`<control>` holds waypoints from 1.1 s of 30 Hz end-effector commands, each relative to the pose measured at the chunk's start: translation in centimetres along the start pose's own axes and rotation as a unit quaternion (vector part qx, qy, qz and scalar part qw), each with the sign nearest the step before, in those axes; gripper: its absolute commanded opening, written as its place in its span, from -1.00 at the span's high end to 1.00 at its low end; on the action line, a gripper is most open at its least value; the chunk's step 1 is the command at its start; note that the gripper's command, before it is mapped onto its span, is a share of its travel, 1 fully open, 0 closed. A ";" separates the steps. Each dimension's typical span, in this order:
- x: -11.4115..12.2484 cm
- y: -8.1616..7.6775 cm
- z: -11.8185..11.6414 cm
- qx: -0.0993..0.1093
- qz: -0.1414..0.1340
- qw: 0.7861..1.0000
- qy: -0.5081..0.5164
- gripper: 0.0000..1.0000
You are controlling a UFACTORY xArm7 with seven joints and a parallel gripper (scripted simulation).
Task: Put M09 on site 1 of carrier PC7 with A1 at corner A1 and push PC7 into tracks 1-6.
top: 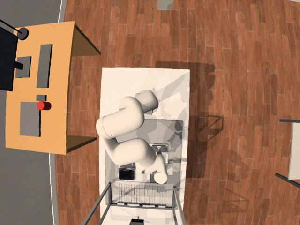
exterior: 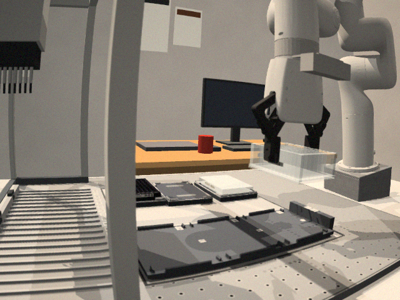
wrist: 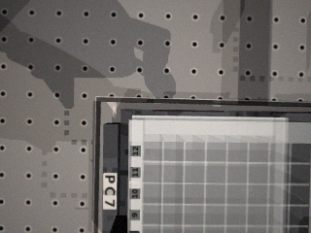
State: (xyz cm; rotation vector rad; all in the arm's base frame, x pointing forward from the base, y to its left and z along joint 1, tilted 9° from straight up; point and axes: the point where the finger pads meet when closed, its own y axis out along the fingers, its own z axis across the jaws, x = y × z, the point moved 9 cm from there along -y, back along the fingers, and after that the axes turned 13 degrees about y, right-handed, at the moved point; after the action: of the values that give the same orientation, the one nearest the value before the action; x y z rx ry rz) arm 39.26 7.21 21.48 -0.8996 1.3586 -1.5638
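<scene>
My gripper (exterior: 292,148) is shut on M09 (exterior: 292,161), a clear deep-well block, and holds it level in the air above the handle end of carrier PC7 (exterior: 232,235). The dark carrier lies flat on the apron, its handle (exterior: 311,214) towards the arm's base and all its sites empty. In the wrist view, M09 (wrist: 214,175) covers the lower right, with its column numbers along its left edge. Beside it are the carrier's handle (wrist: 111,160) and the PC7 label (wrist: 109,190). In the overhead view the arm hides my gripper, and part of M09 shows.
Three nests stand in a row behind the carrier: a black plate (exterior: 147,190), an empty nest (exterior: 182,192) and a white plate (exterior: 225,185). The loading rails (exterior: 54,225) lie left, behind an instrument frame post (exterior: 124,148). The arm's pedestal (exterior: 357,180) is at the right.
</scene>
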 end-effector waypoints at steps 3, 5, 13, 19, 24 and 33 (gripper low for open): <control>-0.1 0.7 0.1 0.002 0.001 1.000 0.000 1.00; -0.1 1.0 0.1 0.002 0.001 1.000 0.000 1.00; -0.1 2.4 0.1 0.002 0.001 1.000 0.000 1.00; -0.1 3.0 0.1 0.002 0.001 1.000 0.000 1.00; -0.1 3.9 0.1 0.002 0.001 1.000 0.000 1.00; -0.1 5.4 0.1 0.002 0.001 1.000 0.000 1.00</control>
State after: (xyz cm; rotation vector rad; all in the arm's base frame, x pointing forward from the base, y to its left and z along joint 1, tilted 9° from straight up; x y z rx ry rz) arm 39.95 7.01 16.71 -0.8995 1.3586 -1.5638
